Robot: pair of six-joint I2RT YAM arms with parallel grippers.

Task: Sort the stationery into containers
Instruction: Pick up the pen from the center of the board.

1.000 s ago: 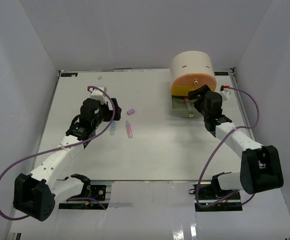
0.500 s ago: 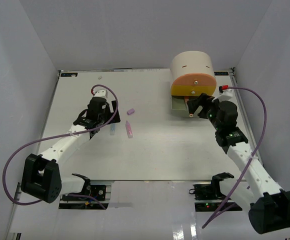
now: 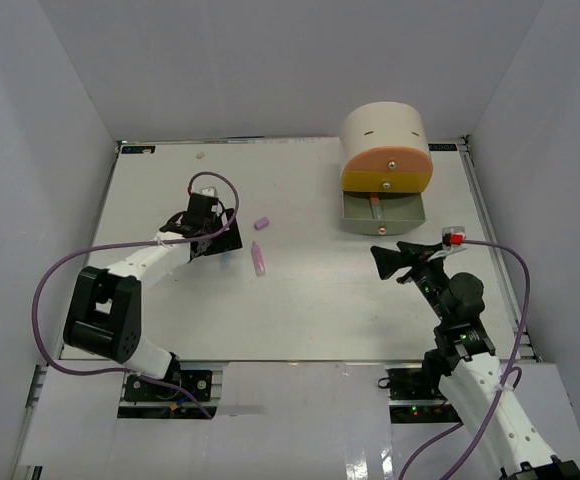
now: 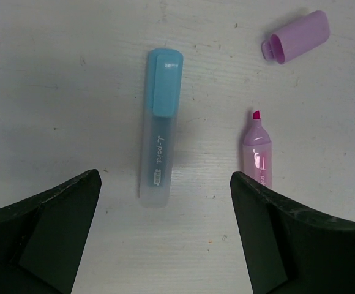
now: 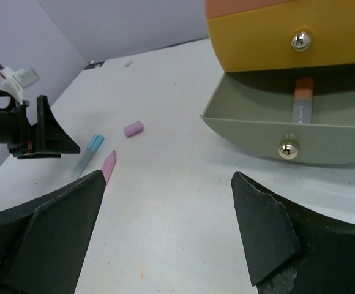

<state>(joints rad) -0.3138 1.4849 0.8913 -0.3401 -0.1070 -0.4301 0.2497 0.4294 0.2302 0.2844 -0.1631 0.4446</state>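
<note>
while my left gripper (image 4: pixel 165 184) is hanging wide open straight above the blue marker (image 4: pixel 159 147) lying flat on the table (image 4: pixel 55 79), i am judging it light, stiff and slick, best pinched across its clear barrel. my right gripper (image 5: pixel 165 239), also spread, is facing the open grey-green drawer (image 5: pixel 239 138).

The organiser (image 3: pixel 383 128) stood at the far right of the table (image 3: pixel 320 300). Its bottom drawer (image 5: pixel 324 144) was pulled out toward the arms, with a third marker (image 5: pixel 302 101) lying inside. Left of centre, the capped marker (image 4: pixel 158 160) lay just left of the uncapped marker (image 4: pixel 258 156), the two apart. The loose cap (image 4: pixel 298 37) lay beyond them, to the right. The left gripper (image 3: pixel 222 235) hung over the capped marker, and the right gripper (image 3: pixel 390 262) was in front of the drawer.
</note>
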